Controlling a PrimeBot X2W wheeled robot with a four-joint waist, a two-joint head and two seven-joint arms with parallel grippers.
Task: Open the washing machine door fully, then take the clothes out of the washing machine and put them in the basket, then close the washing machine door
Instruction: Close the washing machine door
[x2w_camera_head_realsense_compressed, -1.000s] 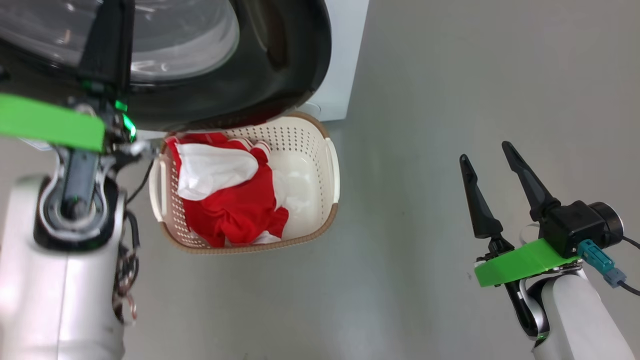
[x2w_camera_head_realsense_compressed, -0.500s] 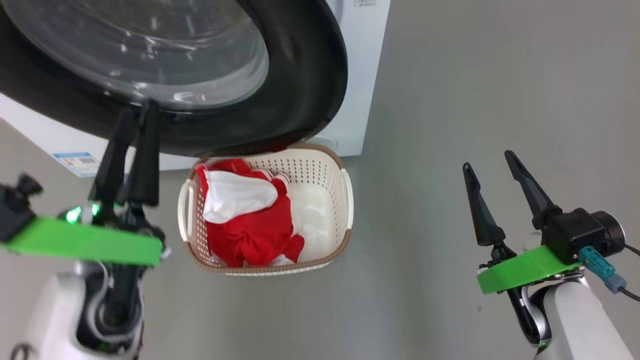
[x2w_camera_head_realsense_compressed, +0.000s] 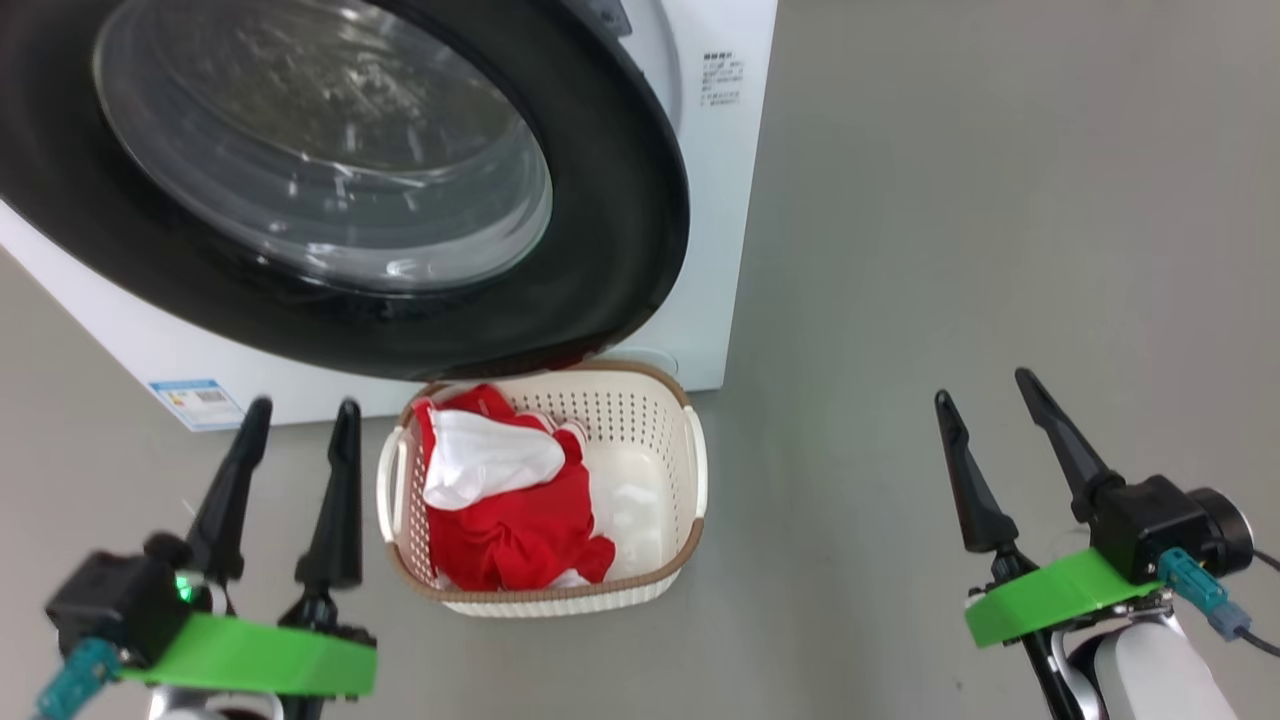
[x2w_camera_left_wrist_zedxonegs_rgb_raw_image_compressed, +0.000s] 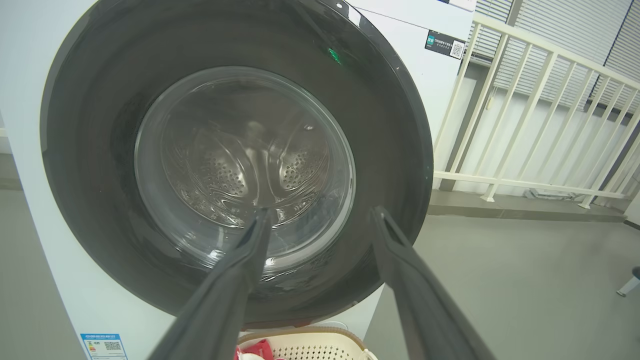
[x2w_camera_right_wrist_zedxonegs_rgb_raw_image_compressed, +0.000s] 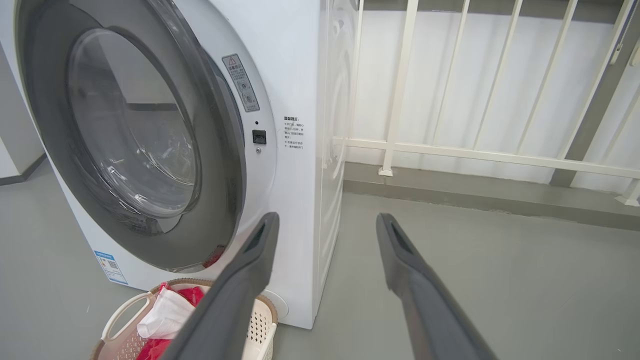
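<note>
The left gripper (x2w_camera_head_realsense_compressed: 303, 407) hangs low at the near left with its two dark fingers spread apart and nothing between them, just left of the basket (x2w_camera_head_realsense_compressed: 692, 470). The right gripper (x2w_camera_head_realsense_compressed: 981, 387) is at the near right, fingers likewise parted and empty, well apart from the basket over bare grey floor (x2w_camera_head_realsense_compressed: 950, 200). The basket sits on the floor between them, closer to the left one, and touches or nearly touches the foot of the washing machine (x2w_camera_head_realsense_compressed: 735, 200). The clothes (x2w_camera_head_realsense_compressed: 520, 530) lie heaped in its left part, red with a white panel uppermost, leaving the cream bottom at the right bare. Beyond it, the washing machine door (x2w_camera_head_realsense_compressed: 620, 200) stands open, away from the white front, its lower black rim overhanging the basket's far edge. It is not latched. The steel drum (x2w_camera_left_wrist_zedxonegs_rgb_raw_image_compressed: 250, 165) shows through the glass, and a white railing (x2w_camera_right_wrist_zedxonegs_rgb_raw_image_compressed: 450, 150) stands far right.
</note>
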